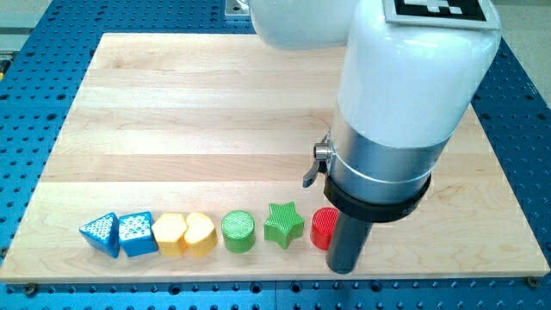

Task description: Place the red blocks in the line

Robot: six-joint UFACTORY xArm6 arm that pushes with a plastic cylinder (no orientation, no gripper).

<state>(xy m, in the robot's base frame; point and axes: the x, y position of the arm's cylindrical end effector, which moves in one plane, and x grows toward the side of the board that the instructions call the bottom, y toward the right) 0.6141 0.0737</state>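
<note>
- Pale wooden board (215,112) on a blue perforated metal table (525,129); fills most of the view.
- White and silver arm body (405,95) with black collar, coming down from the view's top right and covering the board's right-hand part.
- Straight dark rod below the collar, ending in my tip (343,269), close to the board's bottom edge. No jaws fitted — nothing to open, close or grip with; pushing only.
- Row of blocks along the view's bottom, left to right: blue triangular block (101,234), blue cube-like block (136,233), yellow rounded block (169,234), yellow heart-shaped block (200,233), green cylinder (238,231), green star (283,224).
- Red cylindrical block (323,227) at the row's right end, just beside the green star and apart from it by a narrow gap; only a small slice of its right edge hidden behind the rod. Only one red block visible; any other possibly hidden under the arm — cannot tell.
- Tip position: immediately right of the red block and slightly below it; contact cannot be confirmed.
- Judgement on the step in hand: red block appears seated in the line. Recommended: leave it in place and go on to any other red block. Off-centre contact likely to swing it out of the row; a further push left likely to knock the star into the green cylinder.
</note>
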